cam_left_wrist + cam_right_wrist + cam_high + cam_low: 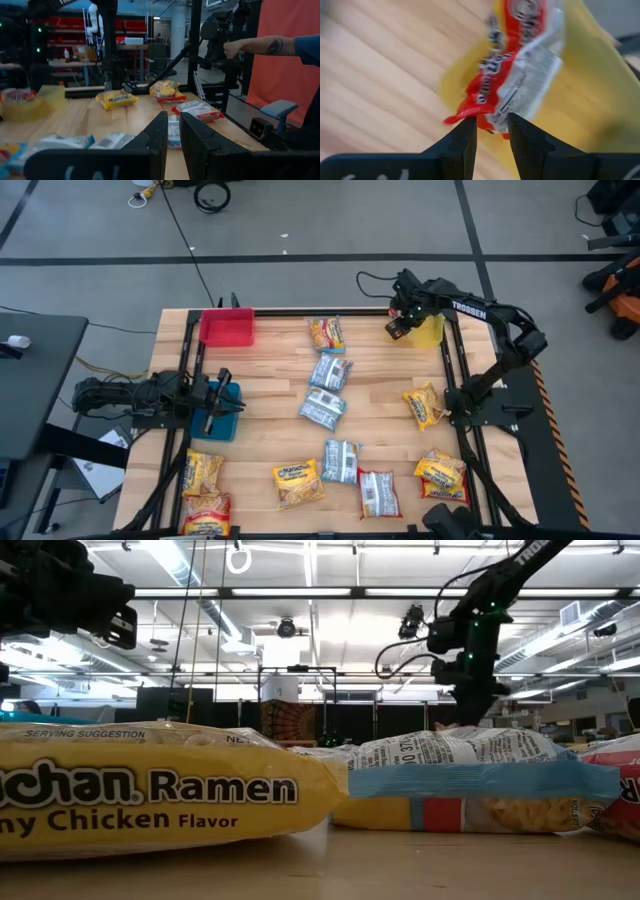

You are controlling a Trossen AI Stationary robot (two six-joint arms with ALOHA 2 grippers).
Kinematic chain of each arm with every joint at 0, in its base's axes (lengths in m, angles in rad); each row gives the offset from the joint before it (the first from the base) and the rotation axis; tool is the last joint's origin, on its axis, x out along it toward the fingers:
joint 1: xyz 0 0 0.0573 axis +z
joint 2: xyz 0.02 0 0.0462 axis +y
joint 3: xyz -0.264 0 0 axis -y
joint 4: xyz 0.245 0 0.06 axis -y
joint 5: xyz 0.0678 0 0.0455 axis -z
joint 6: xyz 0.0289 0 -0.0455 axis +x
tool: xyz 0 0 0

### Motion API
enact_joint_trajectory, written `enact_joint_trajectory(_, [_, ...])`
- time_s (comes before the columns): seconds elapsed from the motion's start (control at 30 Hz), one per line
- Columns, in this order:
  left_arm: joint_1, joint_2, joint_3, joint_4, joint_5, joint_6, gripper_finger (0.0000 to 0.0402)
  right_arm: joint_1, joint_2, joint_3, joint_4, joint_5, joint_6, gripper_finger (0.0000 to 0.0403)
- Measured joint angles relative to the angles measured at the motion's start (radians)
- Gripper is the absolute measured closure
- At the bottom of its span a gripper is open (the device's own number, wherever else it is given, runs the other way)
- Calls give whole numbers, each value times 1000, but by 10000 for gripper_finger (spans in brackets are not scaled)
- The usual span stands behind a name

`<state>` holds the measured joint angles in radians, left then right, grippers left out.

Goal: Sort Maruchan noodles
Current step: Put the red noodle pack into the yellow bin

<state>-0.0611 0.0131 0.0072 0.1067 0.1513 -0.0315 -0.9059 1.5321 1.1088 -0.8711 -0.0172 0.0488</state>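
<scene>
Right gripper point(491, 129): narrowly parted, having just let go of a red noodle packet point(512, 75) over the yellow bin point(428, 331). Left gripper point(213, 397): nearly closed, empty, above the blue bin point(222, 424). Remaining packets point(322, 408): scattered across the tabletop point(270, 370).

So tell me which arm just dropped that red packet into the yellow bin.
Right. The right gripper has just let go of the red packet, directly above the yellow bin. The left gripper hovers by the blue bin across the table.
</scene>
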Motion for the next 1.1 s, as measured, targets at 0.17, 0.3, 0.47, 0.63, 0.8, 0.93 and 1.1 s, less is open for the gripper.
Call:
enact_joint_trajectory(0.17, [0, 0, 0, 80, 4, -97, 349, 17, -79, 0, 10, 38, -43, 286])
enact_joint_trajectory(0.3, [0, 0, 0, 185, -22, -176, 349, 112, -173, 0, -82, 86, -99, 286])
enact_joint_trajectory(0.47, [-13, 1, 0, 228, -4, -143, 349, 420, -266, 0, -175, 97, -103, 286])
enact_joint_trajectory(0.63, [-48, 29, 0, 304, -4, -140, 349, 827, -293, 0, -110, 99, -18, 286])
enact_joint_trajectory(0.8, [-68, 51, 0, 333, -4, -139, 349, 1190, -207, 0, 35, 124, 36, 286])
enact_joint_trajectory(0.93, [-68, 52, 0, 330, -4, -146, 349, 1390, -72, 0, 193, 151, 47, 273])
enact_joint_trajectory(1.1, [-68, 52, 0, 331, -4, -192, 349, 1511, 100, 78, 205, 147, 46, 238])
